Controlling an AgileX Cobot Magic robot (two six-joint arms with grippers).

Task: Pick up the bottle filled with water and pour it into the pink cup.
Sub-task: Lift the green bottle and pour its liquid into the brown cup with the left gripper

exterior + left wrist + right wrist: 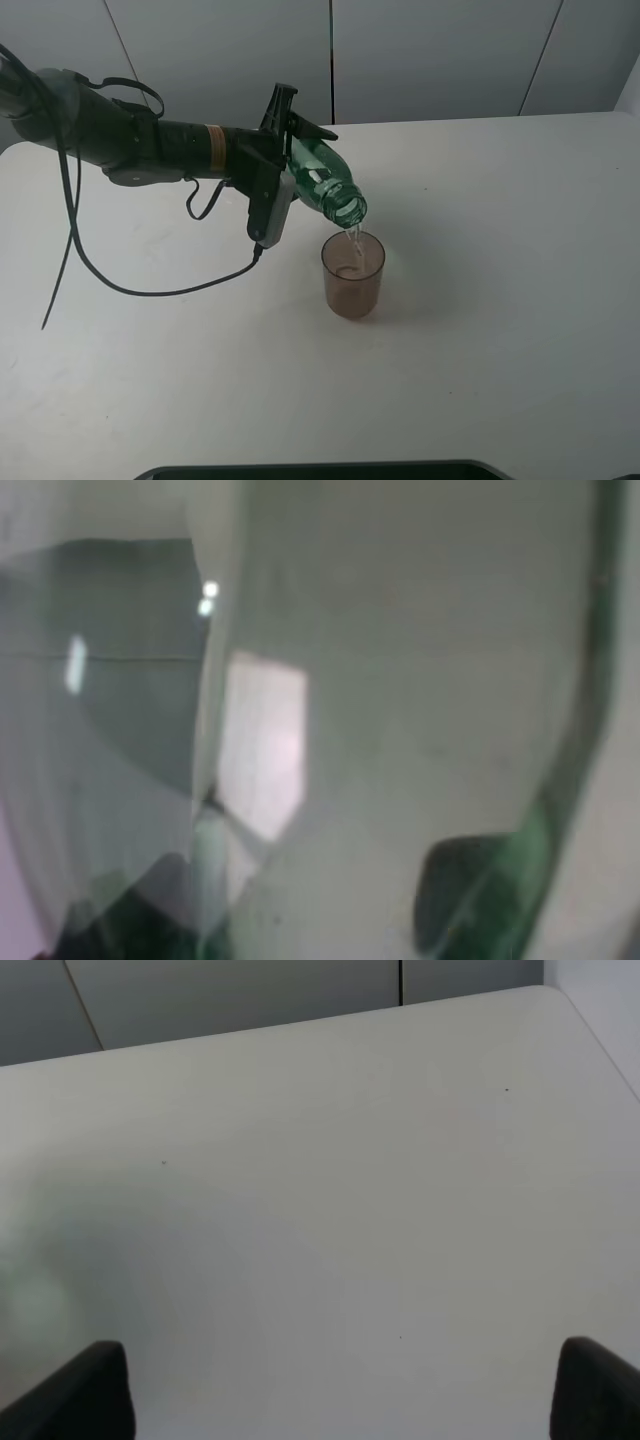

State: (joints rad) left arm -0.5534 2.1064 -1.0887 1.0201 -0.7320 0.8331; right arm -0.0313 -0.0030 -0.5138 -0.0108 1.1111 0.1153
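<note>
In the exterior high view my left gripper [283, 160] is shut on the green-tinted bottle [328, 182] and holds it tilted, its open mouth down over the pink cup [353, 275]. A thin stream of water runs from the mouth into the cup, which stands upright on the white table [500, 300] with some liquid in it. In the left wrist view the bottle's clear green wall [540, 830] fills the picture, blurred and very close. My right gripper [340, 1390] shows only in the right wrist view, its two dark fingertips [85, 1390] wide apart and empty over bare table.
A black cable [150, 285] hangs from the left arm and loops over the table to the left of the cup. A dark edge [320, 470] lies along the table's front. Grey wall panels [430, 55] stand behind the table.
</note>
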